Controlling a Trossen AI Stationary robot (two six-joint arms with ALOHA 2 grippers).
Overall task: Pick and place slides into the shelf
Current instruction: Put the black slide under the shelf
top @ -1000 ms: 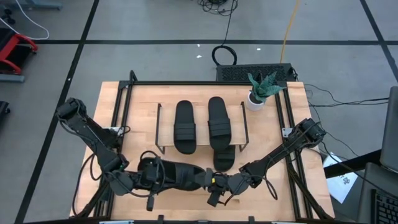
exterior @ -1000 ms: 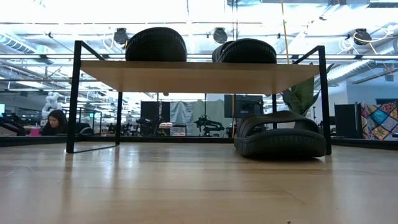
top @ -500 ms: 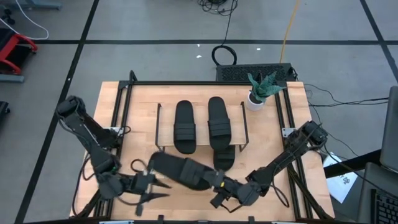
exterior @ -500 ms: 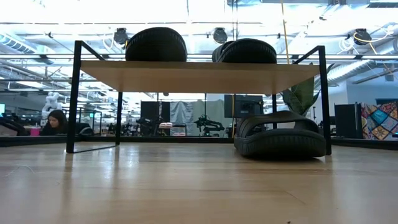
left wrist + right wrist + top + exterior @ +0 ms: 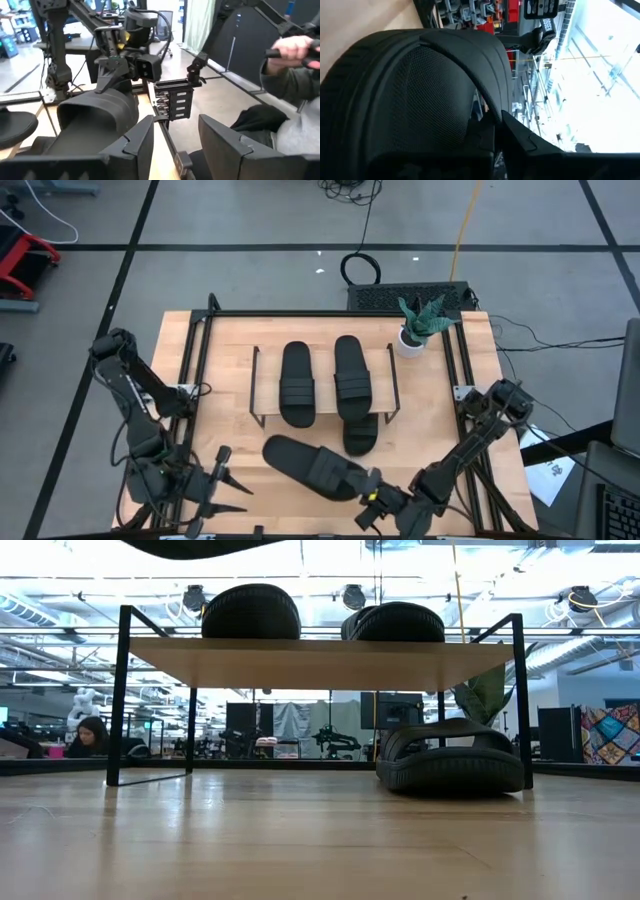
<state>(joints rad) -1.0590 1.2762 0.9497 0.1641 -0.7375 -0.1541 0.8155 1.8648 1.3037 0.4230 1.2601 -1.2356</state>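
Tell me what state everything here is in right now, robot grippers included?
Two slides on the shelf top: lying flat, side by side.
Slide under the shelf: resting on the table.
Fourth slide: lifted off the table, held at one end.
Right gripper: shut on the fourth slide.
Left gripper: open, empty, apart from the slide.
Potted plant: upright.

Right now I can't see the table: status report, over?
Right claw shut on fourth slide, lifted. Left claw open, empty, at front-left. Two slides on shelf, one beneath. Nothing in the way.
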